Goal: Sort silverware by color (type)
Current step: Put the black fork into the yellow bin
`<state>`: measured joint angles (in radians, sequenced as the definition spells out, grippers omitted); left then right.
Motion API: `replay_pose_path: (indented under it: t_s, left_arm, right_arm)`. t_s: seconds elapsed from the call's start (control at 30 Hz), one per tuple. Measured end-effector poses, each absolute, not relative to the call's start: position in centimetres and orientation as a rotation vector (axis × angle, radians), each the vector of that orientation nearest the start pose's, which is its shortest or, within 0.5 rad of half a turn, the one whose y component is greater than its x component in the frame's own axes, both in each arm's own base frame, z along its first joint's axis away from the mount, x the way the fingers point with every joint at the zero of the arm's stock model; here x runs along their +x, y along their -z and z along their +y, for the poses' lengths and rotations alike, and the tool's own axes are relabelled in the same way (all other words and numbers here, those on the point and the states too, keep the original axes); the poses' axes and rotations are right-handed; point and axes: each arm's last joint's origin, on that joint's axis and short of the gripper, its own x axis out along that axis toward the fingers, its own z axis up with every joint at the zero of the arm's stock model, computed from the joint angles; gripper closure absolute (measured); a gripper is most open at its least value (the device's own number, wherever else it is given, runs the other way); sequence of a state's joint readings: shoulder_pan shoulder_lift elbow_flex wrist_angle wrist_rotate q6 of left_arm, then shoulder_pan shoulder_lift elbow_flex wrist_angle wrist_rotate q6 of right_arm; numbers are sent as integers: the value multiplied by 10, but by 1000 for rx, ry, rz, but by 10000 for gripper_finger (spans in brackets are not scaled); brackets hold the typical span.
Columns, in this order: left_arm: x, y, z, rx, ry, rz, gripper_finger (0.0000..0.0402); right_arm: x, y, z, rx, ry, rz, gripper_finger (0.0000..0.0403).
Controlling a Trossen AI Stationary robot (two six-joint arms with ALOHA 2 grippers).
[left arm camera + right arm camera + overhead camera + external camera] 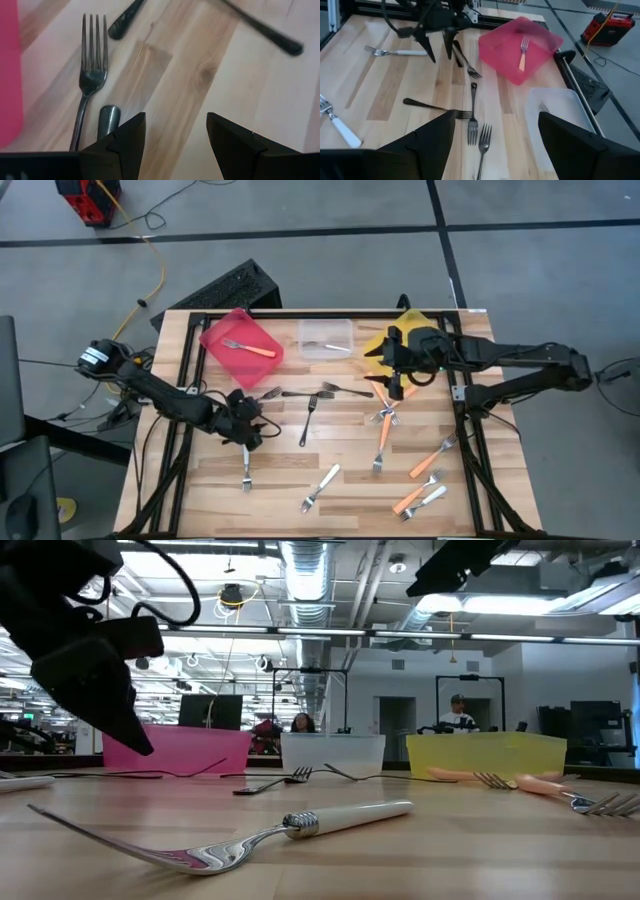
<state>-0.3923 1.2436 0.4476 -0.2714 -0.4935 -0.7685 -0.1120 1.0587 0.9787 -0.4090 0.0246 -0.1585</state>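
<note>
On the left of the pale wooden slatted worktop point(330, 455), the left claw point(243, 432) hangs with its fingers parted and nothing between them, just above a dark metal fork point(91, 75) lying near the red plastic bin point(241, 342). That bin, at the far left of a row of three, holds one orange-handled fork with a silver head point(249, 348). A white-handled fork point(246, 474) lies on the near side of the left claw. At the centre, the clear plastic bin point(326, 338) holds a silver piece, and several all-dark forks point(312, 399) lie scattered just in front of it. Nearer the front edge lies another white-handled fork point(322, 488). On the right, the right claw point(392, 385) hovers released and empty beside the yellow plastic bin point(412, 330), over a crossed heap of orange-handled forks point(384, 420). More orange-handled and white forks point(428, 482) lie toward the near right corner.
</note>
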Motion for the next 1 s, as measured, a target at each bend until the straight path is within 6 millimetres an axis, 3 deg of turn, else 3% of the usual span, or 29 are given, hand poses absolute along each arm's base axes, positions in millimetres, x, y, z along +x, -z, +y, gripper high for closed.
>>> replay_pose_path:
  t_s: [0.67,1.0]
  left_arm:
    - [207,-176,-69,-172,-394,737,207]
    - [198,-206,-64,-171,-375,607,207]
  right_arm:
    - [210,-340,-22,-184,24,439,92]
    - [155,-365,-15,-150,16,321,92]
